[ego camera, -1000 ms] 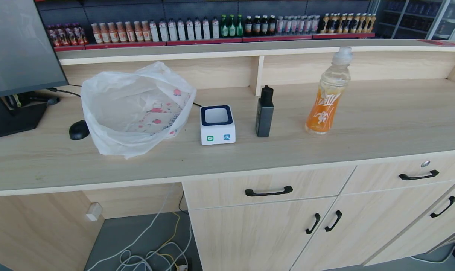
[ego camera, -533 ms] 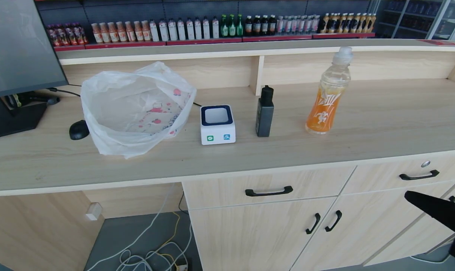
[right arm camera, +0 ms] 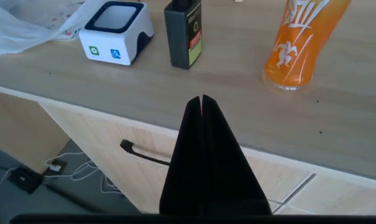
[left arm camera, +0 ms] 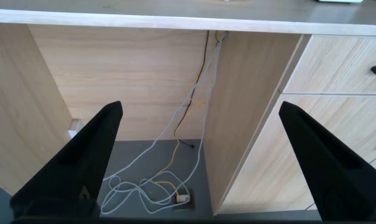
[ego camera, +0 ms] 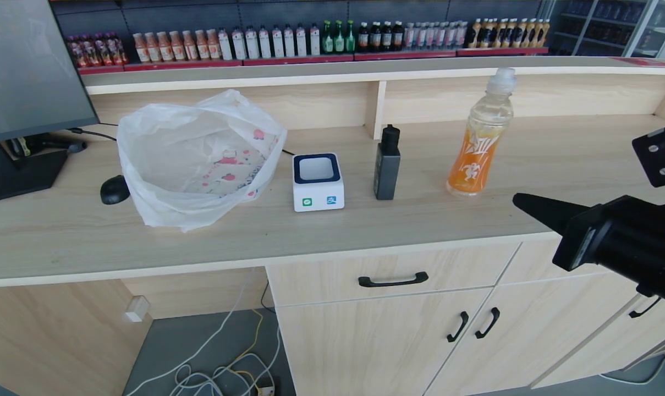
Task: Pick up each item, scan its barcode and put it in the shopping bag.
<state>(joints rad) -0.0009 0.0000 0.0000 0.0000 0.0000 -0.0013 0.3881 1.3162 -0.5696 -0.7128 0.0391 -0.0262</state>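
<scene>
An orange drink bottle [ego camera: 479,136] with a pale cap stands upright on the wooden counter [ego camera: 332,231], to the right of a dark slim bottle [ego camera: 386,163]. A white scanner box [ego camera: 317,182] with a dark-rimmed window sits left of that, and the open white shopping bag [ego camera: 197,159] lies further left. My right gripper [ego camera: 522,204] is shut with nothing in it and hovers at the counter's front edge, below and right of the orange bottle [right arm camera: 299,43]; its tip [right arm camera: 203,102] points toward the dark bottle [right arm camera: 184,34] and scanner [right arm camera: 116,32]. My left gripper [left arm camera: 200,134] is open in front of the counter, facing cables.
A black mouse [ego camera: 115,190] and a monitor [ego camera: 29,66] on its stand occupy the counter's left end. A raised shelf [ego camera: 376,88] with a divider backs the counter. Drawers with black handles [ego camera: 393,280] sit below. Cables [left arm camera: 169,180] lie on the floor.
My right arm has risen from the lower right corner to the counter's front edge, moving left toward the orange bottle. The items on the counter have stayed put.
</scene>
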